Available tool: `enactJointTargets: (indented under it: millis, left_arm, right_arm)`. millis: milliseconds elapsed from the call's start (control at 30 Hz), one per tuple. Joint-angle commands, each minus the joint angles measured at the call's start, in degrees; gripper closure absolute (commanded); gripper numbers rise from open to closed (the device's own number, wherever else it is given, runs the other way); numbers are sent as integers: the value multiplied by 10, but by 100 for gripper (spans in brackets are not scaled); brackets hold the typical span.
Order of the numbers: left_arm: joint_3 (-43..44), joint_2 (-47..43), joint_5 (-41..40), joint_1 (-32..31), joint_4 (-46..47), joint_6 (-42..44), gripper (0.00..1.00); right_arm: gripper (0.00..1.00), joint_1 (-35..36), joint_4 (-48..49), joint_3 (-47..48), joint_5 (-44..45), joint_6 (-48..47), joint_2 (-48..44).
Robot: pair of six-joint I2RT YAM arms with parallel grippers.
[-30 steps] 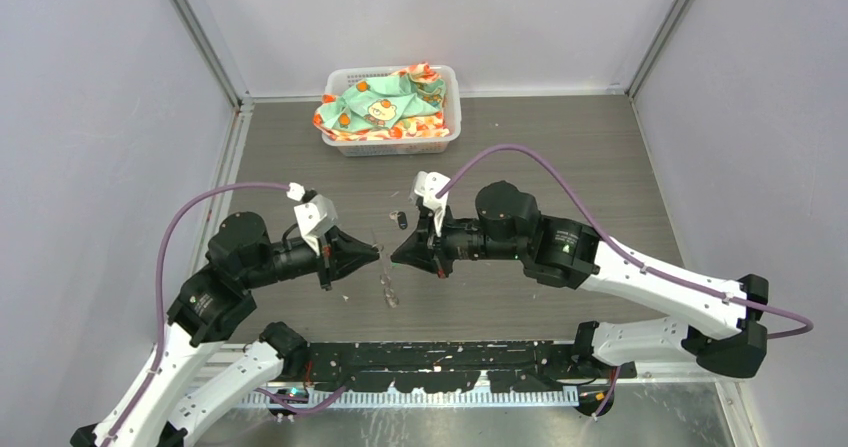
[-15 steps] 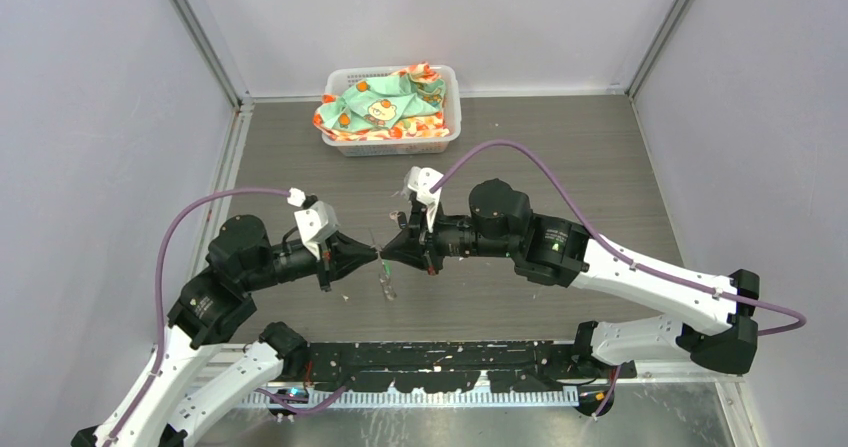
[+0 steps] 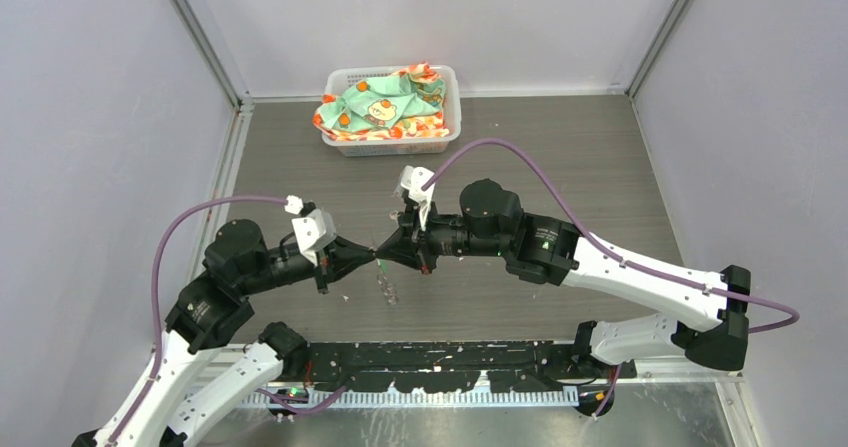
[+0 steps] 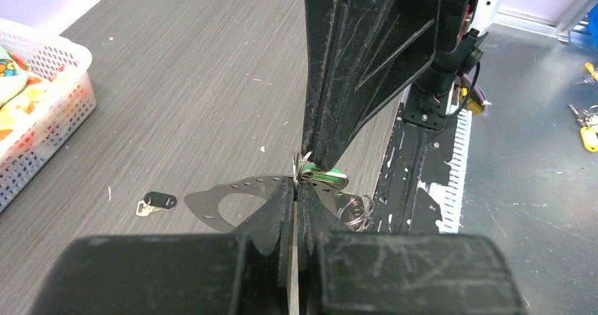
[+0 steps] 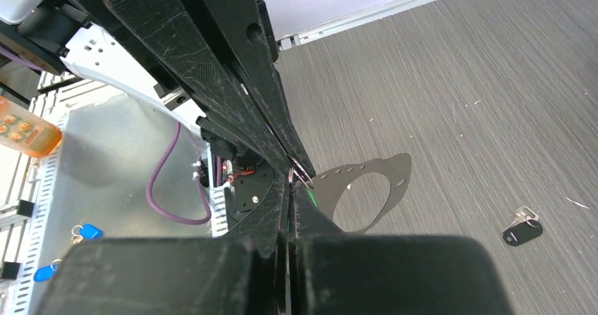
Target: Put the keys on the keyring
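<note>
Where tips meet mid-frame, left hand [image 3: 368, 256] and right hand [image 3: 390, 255] both pressed together; small green-headed key [image 4: 326, 177] at junction, holder unclear. Black-headed key [image 4: 156, 201] flat on grey wood-grain worktop [image 3: 560, 157]; pale walls [image 3: 90, 117] around.

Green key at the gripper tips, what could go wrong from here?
The green key looks pinched where the left gripper and right gripper, both shut, meet tip to tip; a small misalignment might drop it. The thin keyring is held in the left gripper's tips and could twist away.
</note>
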Motion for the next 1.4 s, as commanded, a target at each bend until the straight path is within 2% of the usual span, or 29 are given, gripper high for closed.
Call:
enactJointTargets:
  millis: [0,467,1033,1367]
  left_arm:
    - [-1,-9,26,2,36,26,100]
    - [-24,-38,30,2,30,96,100]
    - [-23,-48,44,2,31,98,100]
    - [-21,-50,49,2,52,70,100]
  right_arm:
    - [99,4,12,20,20,13,1]
    - [99,3,39,-8,58,50,-9]
    - [99,3,28,-17,111,78,-5]
    - [99,3,38,-37,128,85,-12]
